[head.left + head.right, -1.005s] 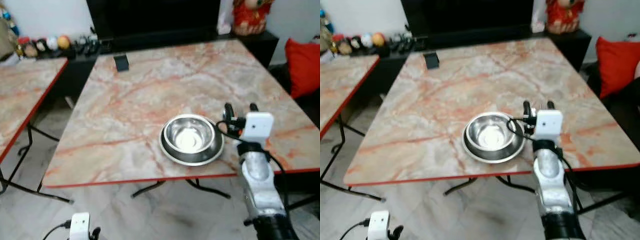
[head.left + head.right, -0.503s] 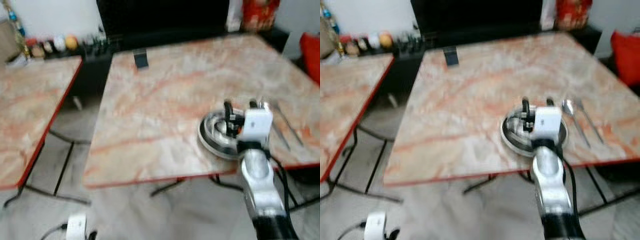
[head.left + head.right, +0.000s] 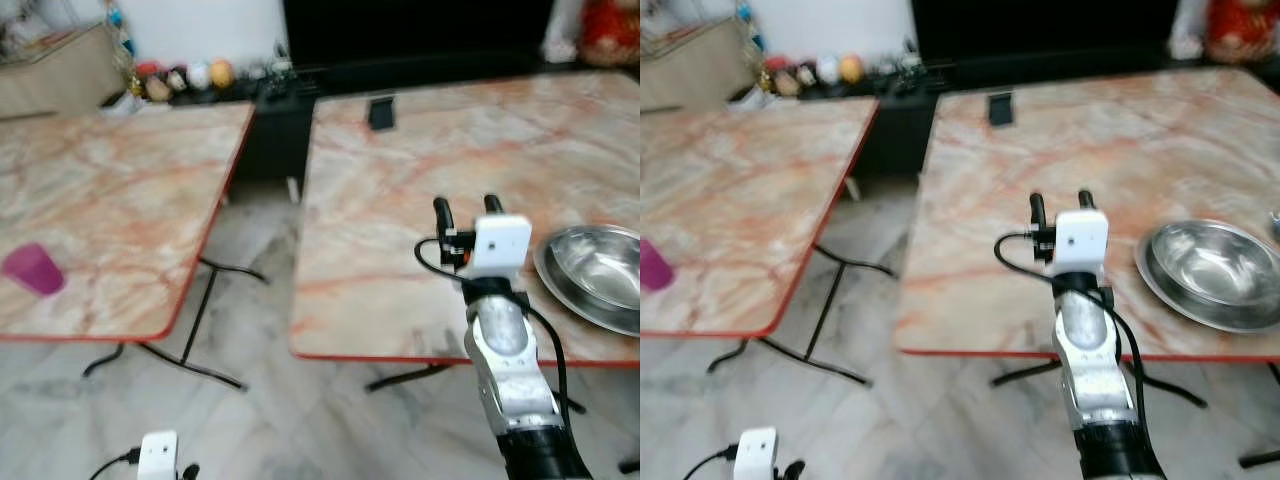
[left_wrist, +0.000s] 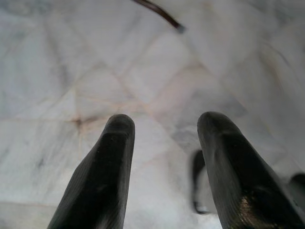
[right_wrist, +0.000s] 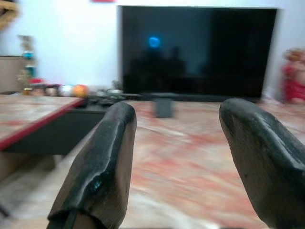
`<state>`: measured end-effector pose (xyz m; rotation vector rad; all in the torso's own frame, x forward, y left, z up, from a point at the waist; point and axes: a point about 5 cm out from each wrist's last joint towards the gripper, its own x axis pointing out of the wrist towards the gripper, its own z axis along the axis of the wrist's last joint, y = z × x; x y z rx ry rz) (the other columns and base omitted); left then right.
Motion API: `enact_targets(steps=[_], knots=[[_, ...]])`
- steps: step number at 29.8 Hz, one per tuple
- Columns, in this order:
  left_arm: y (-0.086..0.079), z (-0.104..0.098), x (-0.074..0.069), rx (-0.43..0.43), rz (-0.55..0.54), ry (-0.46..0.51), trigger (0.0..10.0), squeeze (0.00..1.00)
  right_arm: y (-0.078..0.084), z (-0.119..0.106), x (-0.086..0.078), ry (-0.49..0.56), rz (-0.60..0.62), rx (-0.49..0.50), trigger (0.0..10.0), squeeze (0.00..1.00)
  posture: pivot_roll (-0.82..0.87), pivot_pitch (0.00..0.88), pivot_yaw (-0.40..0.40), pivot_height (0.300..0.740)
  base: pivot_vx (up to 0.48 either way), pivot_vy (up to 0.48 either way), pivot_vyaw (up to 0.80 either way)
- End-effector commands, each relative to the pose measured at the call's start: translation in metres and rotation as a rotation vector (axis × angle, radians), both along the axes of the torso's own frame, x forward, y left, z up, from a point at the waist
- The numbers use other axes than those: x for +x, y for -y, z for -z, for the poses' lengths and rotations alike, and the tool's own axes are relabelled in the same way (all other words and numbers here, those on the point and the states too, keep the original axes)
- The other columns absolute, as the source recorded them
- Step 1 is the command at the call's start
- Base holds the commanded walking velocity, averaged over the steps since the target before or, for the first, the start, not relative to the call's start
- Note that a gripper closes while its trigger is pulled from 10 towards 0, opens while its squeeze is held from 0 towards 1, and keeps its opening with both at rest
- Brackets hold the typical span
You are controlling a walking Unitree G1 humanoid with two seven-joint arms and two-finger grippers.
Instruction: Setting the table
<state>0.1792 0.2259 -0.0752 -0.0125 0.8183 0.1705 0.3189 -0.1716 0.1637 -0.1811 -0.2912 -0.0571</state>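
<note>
A steel bowl rests in a steel plate near the front right edge of the right marble table. My right gripper is raised over that table, left of the bowl, open and holding nothing. A purple cup stands on the left marble table near its front edge. My left gripper hangs low over the tiled floor, open and empty.
A gap of marble floor with folding table legs separates the two tables. A small black object stands at the far side of the right table. A dark TV and a shelf of trinkets line the back wall.
The camera has swung left: the bowl has slid to the picture's right edge, and the left table with the purple cup has come into view. The right gripper stays raised and open.
</note>
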Motion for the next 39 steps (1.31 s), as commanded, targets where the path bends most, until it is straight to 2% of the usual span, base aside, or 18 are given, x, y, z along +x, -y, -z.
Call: enact_targets(steps=[1, 4, 23, 33, 39], knots=[[-0.0105, 0.0013, -0.0074, 0.017, -0.025, -0.025, 10.0, 0.00, -0.0126, -0.0047, 0.0009, 0.018, -0.043, 0.012, 10.0, 0.00, -0.08, 0.000, 0.088, 0.714, 0.000, 0.435, 0.80], [-0.0118, 0.0011, -0.0077, 0.018, -0.026, -0.025, 10.0, 0.00, -0.0128, -0.0047, 0.0010, 0.018, -0.046, 0.014, 10.0, 0.00, -0.08, 0.000, 0.089, 0.714, 0.000, 0.436, 0.54], [-0.0127, 0.0011, -0.0087, 0.021, -0.026, -0.022, 10.0, 0.00, -0.0144, -0.0033, 0.0014, 0.009, -0.046, 0.039, 10.0, 0.00, -0.07, 0.000, 0.089, 0.714, 0.000, 0.436, 0.00], [-0.0185, 0.0029, -0.0169, 0.023, -0.034, -0.035, 10.0, 0.00, -0.0141, -0.0011, 0.0011, 0.002, -0.043, 0.043, 10.0, 0.00, -0.07, 0.000, 0.087, 0.714, 0.000, 0.429, 0.00], [-0.0193, 0.0028, -0.0172, 0.029, -0.028, -0.036, 10.0, 0.00, -0.0094, 0.0048, -0.0021, -0.014, -0.016, 0.040, 10.0, 0.00, -0.07, 0.000, 0.085, 0.714, 0.000, 0.048, 0.00]])
